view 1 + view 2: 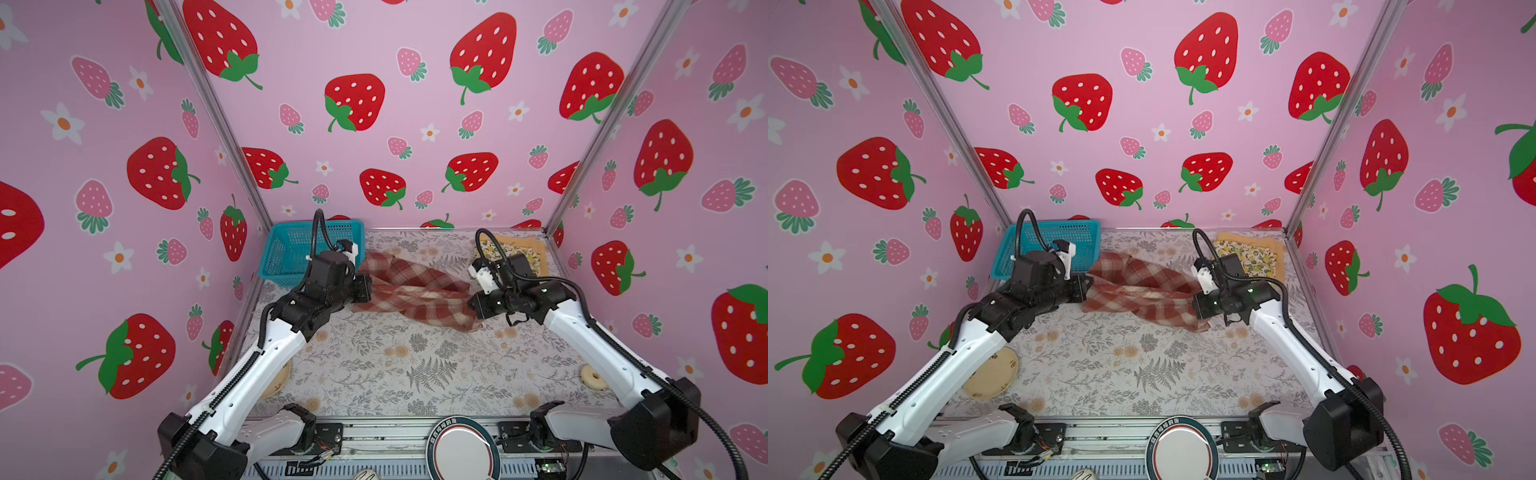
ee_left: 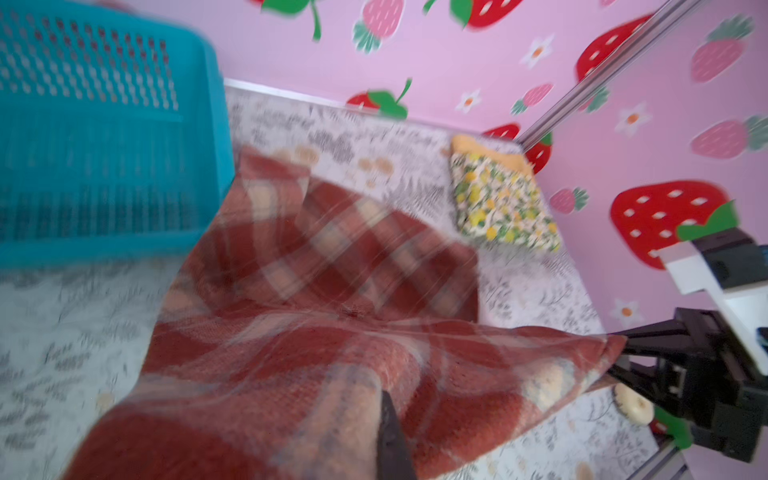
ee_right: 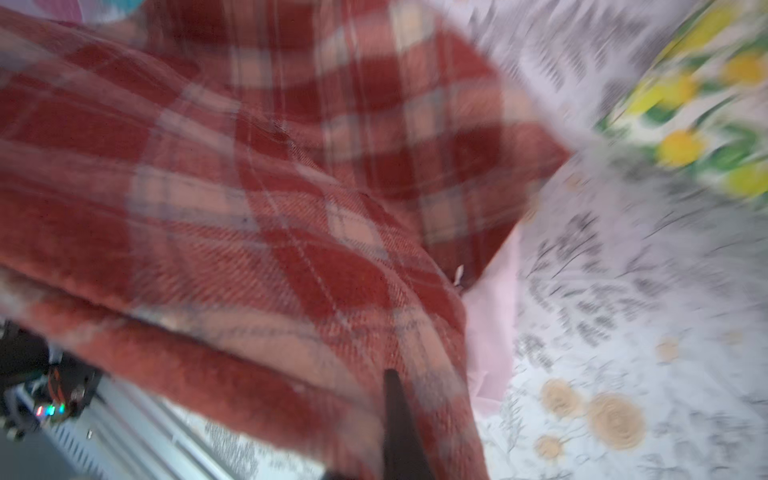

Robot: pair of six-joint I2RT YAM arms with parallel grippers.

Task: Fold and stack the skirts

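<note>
Both left gripper (image 1: 365, 291) and right gripper (image 1: 474, 306) pinch the plaid skirt (image 1: 415, 291).

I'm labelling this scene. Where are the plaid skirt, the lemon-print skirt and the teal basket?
plaid skirt (image 1: 415, 291): in a top view, middle of the cloth.
lemon-print skirt (image 1: 1260, 257): in a top view, its visible top face.
teal basket (image 2: 104, 187): left wrist view, its mesh side wall.

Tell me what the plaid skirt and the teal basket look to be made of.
The plaid skirt: thick woven cloth, probably wool or flannel-like, matte and slightly fuzzy; the right wrist view shows a diagonal twill weave, and it sags in soft folds. The teal basket: moulded plastic, smooth-looking; its walls are rigid, one colour throughout, pierced with regular rows of small holes.
</note>
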